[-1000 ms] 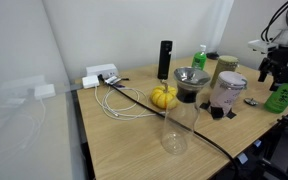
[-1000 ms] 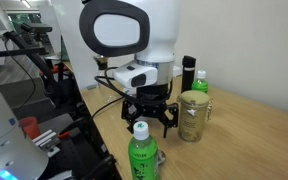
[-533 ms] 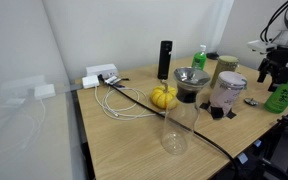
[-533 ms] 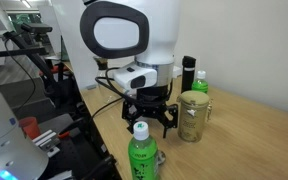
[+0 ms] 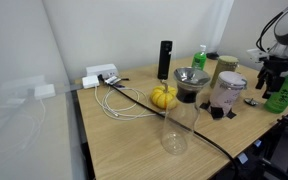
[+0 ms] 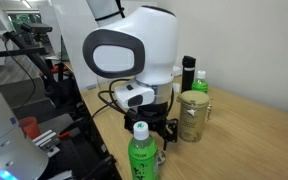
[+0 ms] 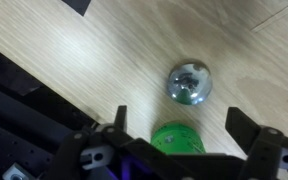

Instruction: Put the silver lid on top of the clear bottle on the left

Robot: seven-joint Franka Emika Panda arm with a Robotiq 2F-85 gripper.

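Lid [image 7: 189, 82] flat on tabletop [image 7: 74, 60], upper centre of frame, just beyond pincer [image 7: 176, 115] gap; pincer wide, empty.

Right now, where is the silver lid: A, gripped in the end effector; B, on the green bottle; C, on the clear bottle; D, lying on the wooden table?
D: in the wrist view the silver lid lies flat on the wooden table, untouched by the open end effector.
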